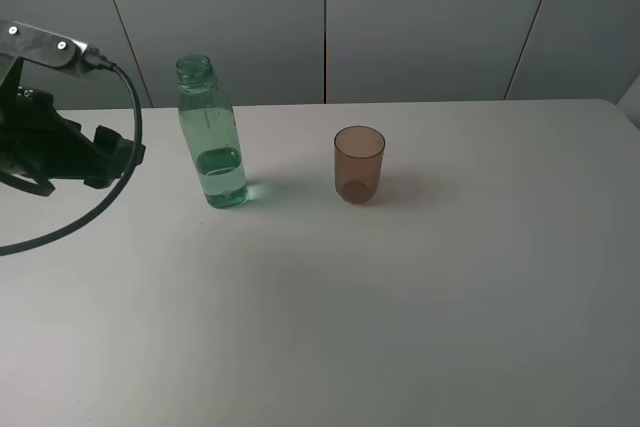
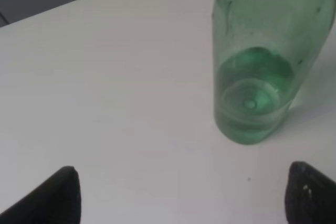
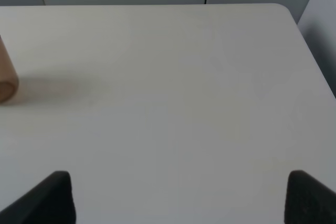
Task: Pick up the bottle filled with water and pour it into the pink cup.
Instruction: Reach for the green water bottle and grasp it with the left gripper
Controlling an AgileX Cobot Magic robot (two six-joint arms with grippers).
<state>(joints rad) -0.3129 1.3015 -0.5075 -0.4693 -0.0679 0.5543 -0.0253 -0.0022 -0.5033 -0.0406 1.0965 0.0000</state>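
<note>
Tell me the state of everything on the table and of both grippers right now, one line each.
bottle: upright on the table, no cap, water in roughly the lower third, not gripped.
pink cup: upright, open top, looks empty, standing apart from the bottle.
left gripper: open, empty, bottle ahead of its fingertips, not between them.
right gripper: open, holding nothing.

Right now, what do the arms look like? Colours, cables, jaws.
Left arm is matte black with a silver metal bracket on top and a thin black cable looping off it. Both wrist views show blunt black jaws.
</note>
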